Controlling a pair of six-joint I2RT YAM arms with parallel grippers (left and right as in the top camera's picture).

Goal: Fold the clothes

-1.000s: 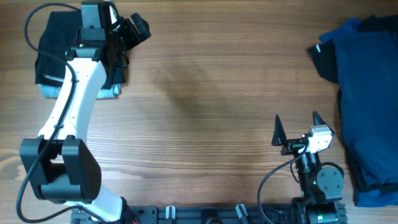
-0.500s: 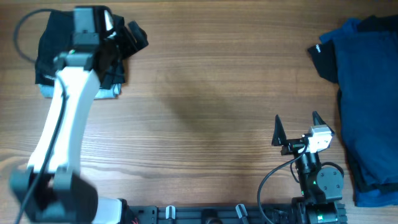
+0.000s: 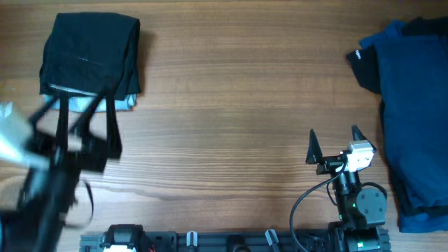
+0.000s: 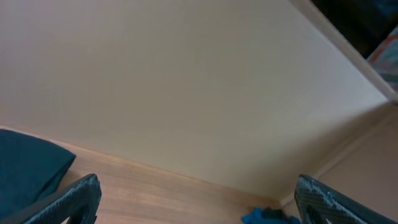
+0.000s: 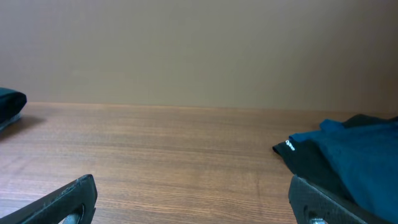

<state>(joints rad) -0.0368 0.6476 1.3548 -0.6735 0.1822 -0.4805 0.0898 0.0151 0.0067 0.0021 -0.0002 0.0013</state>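
Folded black shorts (image 3: 89, 52) lie at the counter's (image 3: 224, 84) far left. An unfolded blue heap (image 3: 413, 119) runs front to back along the right edge, near the right pincer (image 3: 334, 134), which is spread and empty. The left pincer (image 3: 85, 115), blurred, also spread empty, is well apart from the heap.

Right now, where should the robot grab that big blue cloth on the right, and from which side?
Probably take the big blue cloth by its free left edge, low down, coming from the left over the table. That edge lies flat on the wood, nearest the open right gripper, and below the black piece poking out at its upper left. Its right side runs out of view.
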